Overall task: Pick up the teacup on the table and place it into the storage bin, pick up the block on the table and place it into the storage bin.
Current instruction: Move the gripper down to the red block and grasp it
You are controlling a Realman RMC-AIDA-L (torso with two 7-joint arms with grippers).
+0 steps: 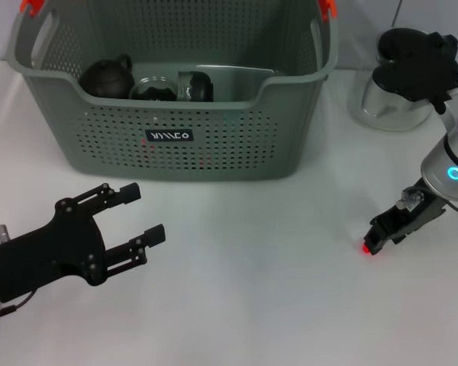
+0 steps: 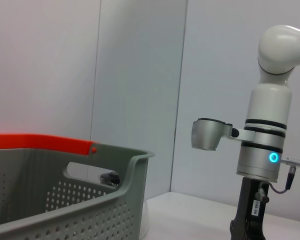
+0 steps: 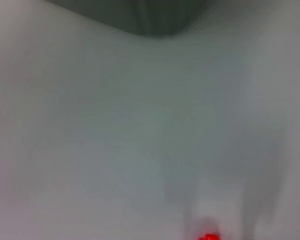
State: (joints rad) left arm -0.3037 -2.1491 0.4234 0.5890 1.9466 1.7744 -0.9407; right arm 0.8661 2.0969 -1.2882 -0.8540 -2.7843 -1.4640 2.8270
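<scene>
The grey-green storage bin (image 1: 175,145) stands at the back middle of the table, and its rim (image 2: 65,200) fills the lower left of the left wrist view. Inside it a dark teacup (image 1: 154,89) lies between a dark teapot (image 1: 107,76) and another dark cup (image 1: 196,86). My right gripper (image 1: 382,231) is down at the table on the right. A small bright red thing (image 1: 364,249), perhaps the block, sits at its tip and shows again as a red spot (image 3: 208,236). My left gripper (image 1: 143,213) hovers open and empty at the front left.
A glass teapot with a black lid (image 1: 393,84) stands at the back right, behind my right arm (image 2: 265,150). Orange handle clips (image 1: 32,6) top the bin's corners. White tabletop (image 1: 252,267) lies between the two grippers.
</scene>
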